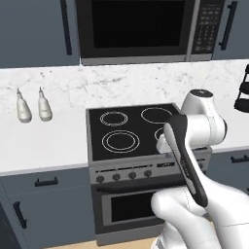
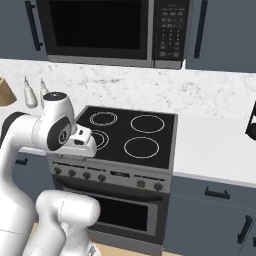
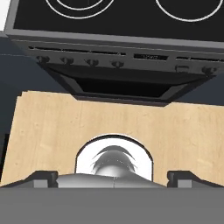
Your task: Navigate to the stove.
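The arm (image 1: 194, 146) is folded upward, with its elbow raised and its forearm angled forward and slightly up toward the stove. The wrist points the gripper (image 3: 113, 177) downward (fingertips (image 3: 43, 177) set wide apart, nothing between them).

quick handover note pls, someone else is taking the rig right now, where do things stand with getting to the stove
Gripper: fingertips set wide apart, nothing between them, pointing down at the wood floor in front of the oven.
Stove: the wide steel-grey range with black glass cooktop and white ring burners sits straight ahead of the base, roughly centred in both base views, under the black-and-steel microwave. Its knob row and oven door show close in the hand view.
Done: base appears parked facing the stove.
Left: probably nothing beyond confirming the stop; no handling asked.
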Robot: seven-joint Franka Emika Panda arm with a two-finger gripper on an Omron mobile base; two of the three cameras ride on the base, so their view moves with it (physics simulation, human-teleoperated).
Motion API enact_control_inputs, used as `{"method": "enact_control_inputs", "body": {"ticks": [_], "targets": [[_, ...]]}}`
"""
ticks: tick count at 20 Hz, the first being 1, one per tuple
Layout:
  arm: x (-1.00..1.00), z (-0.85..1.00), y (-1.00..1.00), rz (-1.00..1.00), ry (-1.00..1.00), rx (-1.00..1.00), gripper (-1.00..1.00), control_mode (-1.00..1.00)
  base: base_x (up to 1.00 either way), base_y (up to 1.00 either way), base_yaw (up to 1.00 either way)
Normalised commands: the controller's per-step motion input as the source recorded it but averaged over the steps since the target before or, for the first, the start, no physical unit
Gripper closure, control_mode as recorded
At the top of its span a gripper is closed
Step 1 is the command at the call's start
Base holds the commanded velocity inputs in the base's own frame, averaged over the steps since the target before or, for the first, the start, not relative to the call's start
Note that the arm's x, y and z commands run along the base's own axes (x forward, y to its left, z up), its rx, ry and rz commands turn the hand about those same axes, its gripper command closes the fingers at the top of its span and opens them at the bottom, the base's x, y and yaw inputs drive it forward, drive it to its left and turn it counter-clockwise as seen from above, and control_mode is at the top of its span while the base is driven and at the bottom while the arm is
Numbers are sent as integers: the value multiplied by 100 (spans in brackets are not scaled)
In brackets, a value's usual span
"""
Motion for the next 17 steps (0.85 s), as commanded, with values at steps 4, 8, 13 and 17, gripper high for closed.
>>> {"method": "enact_control_inputs", "body": {"ticks": [4, 8, 13, 17], "targets": [[0, 0, 0, 0, 0, 0, -100, 100, 45, 2, -8], [0, 0, 0, 0, 0, 0, -100, 100, 61, 10, -8], [0, 0, 0, 0, 0, 0, -100, 100, 67, 10, -7], [0, 0, 0, 0, 0, 0, -100, 100, 33, 9, -1]]}}
